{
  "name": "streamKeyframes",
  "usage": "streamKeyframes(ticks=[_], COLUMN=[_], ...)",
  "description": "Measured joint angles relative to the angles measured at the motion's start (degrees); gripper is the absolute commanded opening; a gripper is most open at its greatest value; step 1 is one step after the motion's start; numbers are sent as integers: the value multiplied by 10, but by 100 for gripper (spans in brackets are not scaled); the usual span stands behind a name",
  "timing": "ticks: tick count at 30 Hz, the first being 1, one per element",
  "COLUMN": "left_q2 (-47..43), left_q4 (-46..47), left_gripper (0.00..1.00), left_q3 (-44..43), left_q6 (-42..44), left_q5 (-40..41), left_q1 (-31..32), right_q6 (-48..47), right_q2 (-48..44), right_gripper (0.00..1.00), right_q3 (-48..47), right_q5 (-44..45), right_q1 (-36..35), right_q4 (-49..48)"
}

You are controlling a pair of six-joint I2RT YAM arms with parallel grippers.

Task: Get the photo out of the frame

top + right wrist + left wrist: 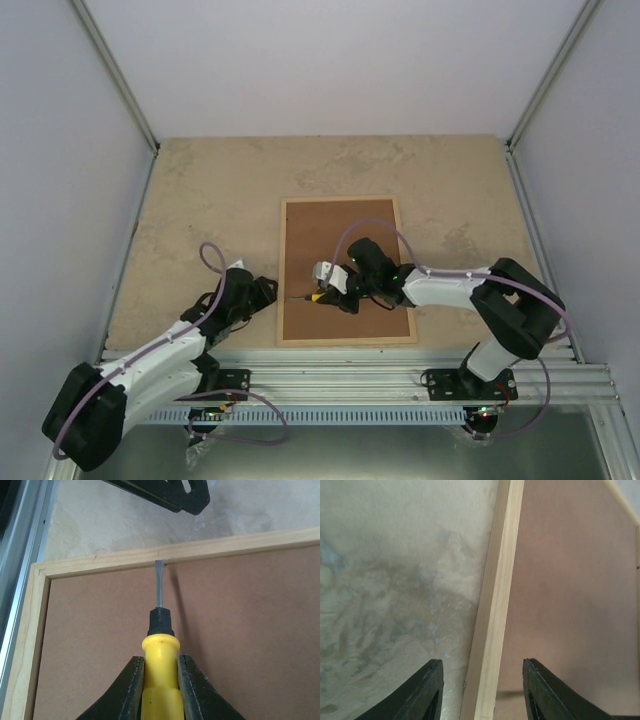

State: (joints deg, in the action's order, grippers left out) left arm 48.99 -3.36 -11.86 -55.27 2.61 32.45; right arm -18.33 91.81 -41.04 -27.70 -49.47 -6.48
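The pale wood frame (pixel 281 270) lies face down on the table, its brown backing board (pixel 340 225) filling it. The photo is hidden under the board. My right gripper (pixel 335 290) is shut on a yellow-handled flat screwdriver (pixel 160 680); its blade tip (pixel 159 565) touches the inner edge of the frame's left rail (pixel 200 547). My left gripper (pixel 482 690) is open, its jaws straddling that same left rail (pixel 495 605) from above, one finger (pixel 422 695) over the table and the other over the board (pixel 570 590).
The beige mottled tabletop (pixel 210 200) surrounds the frame. An aluminium rail (pixel 400 375) runs along the near edge by the arm bases. White walls enclose the table on three sides.
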Motion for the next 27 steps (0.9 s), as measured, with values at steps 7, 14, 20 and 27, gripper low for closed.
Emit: streamKeyframes(ticks=[7,14,20,27], left_q2=[67,90,89,88], left_q4=[68,102,106,111], left_gripper=[41,36,32,31], left_q3=[27,29,35,38], left_q6=[-3,-5,-5,-5], left_q5=[-54,-76,-77,-77], left_q1=[0,0,0,0], right_q6=[-1,-1,-1,-1], right_q2=[28,58,70,75], right_gripper=[1,0,1,1], right_q3=[-7,-27,-36,-41], right_q5=[-17,-30,-32,-35], right_q1=[5,5,6,7], right_q4=[12,14,12,12])
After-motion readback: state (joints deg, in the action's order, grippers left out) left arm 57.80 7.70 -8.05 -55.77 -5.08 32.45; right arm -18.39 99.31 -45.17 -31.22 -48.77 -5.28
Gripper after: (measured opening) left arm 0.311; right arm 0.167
